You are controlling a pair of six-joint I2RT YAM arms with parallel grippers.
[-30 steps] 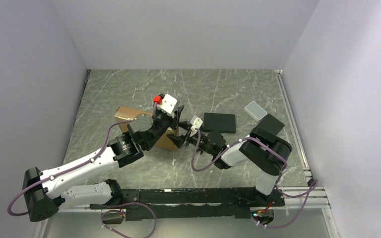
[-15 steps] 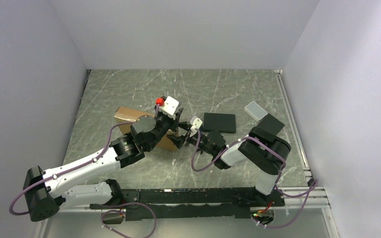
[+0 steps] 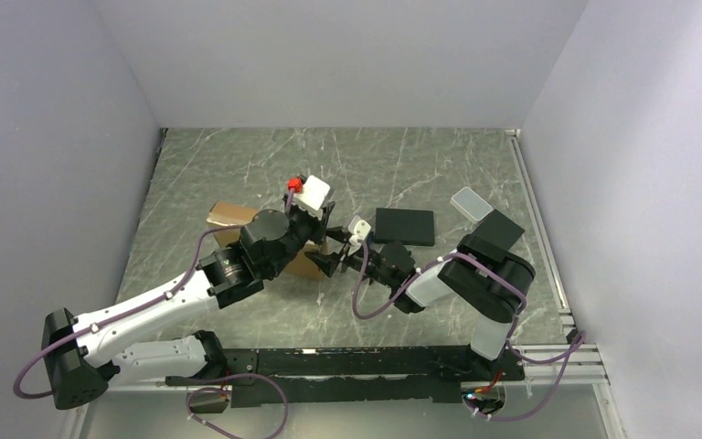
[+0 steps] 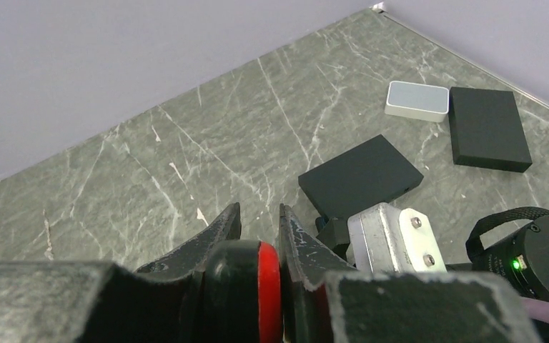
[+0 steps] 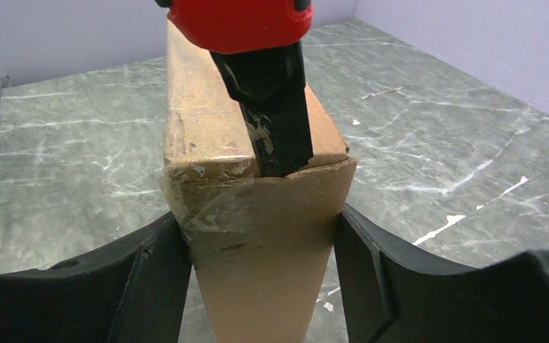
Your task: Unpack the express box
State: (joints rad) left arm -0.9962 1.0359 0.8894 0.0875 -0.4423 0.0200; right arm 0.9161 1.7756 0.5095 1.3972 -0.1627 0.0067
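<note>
The express box (image 3: pixel 231 214) is a brown cardboard carton lying left of centre, mostly hidden under my left arm. My right gripper (image 3: pixel 335 262) is shut on its near end. In the right wrist view the box (image 5: pixel 257 243) sits clamped between both fingers (image 5: pixel 261 218), with clear tape on its corner. My left gripper (image 3: pixel 327 227) is above that same end. It holds a red and black tool whose black blade reaches down into the box's top seam. In the left wrist view its jaws (image 4: pixel 259 211) are closed on the tool, seen between them.
A flat black pad (image 3: pixel 404 226) lies just right of both grippers and also shows in the left wrist view (image 4: pixel 361 175). A second black pad (image 4: pixel 487 127) and a small translucent white case (image 3: pixel 472 203) lie further right. Walls enclose the table on three sides.
My left gripper has shifted slightly right and down at the box's near end. The box's far end has moved a little left. My right gripper keeps its hold.
</note>
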